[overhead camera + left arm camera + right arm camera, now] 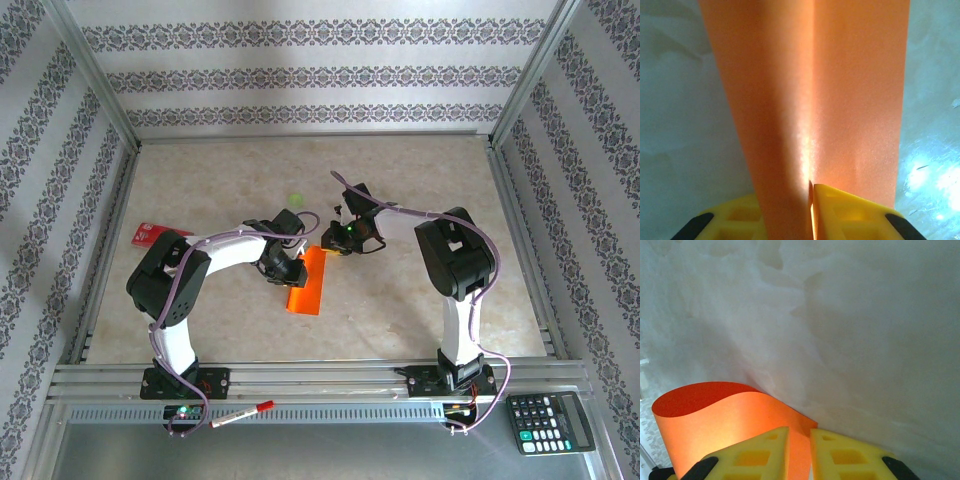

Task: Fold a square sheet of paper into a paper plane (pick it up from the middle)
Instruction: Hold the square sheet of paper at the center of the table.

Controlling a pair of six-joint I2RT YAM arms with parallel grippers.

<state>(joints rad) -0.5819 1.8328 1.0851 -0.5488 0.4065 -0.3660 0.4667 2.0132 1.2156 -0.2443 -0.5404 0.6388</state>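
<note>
You look to be partway through an early lengthwise fold. The orange sheet of paper (307,283) sits near the middle of the counter (420,180), a little toward the near edge. From above it reads as a narrow strip, not a full square. Your left jaws are part open around it at its left side. In the left wrist view the paper runs away from between the yellow fingers (850,215) with a straight crease down its length. Your right jaws are still part open at its far end, and the right wrist view shows the paper bowing in a loose curl that is not yet flat. The next move, as I judge it, is to carry that curled flap over until its edges meet. Let the left pinch anchor the crease, then press the fold down. The paper is thin, so a sideways tug would likely skew or tear it. The red card (152,234) by the left edge and the green spot (295,200) farther back lie well apart from the work.
</note>
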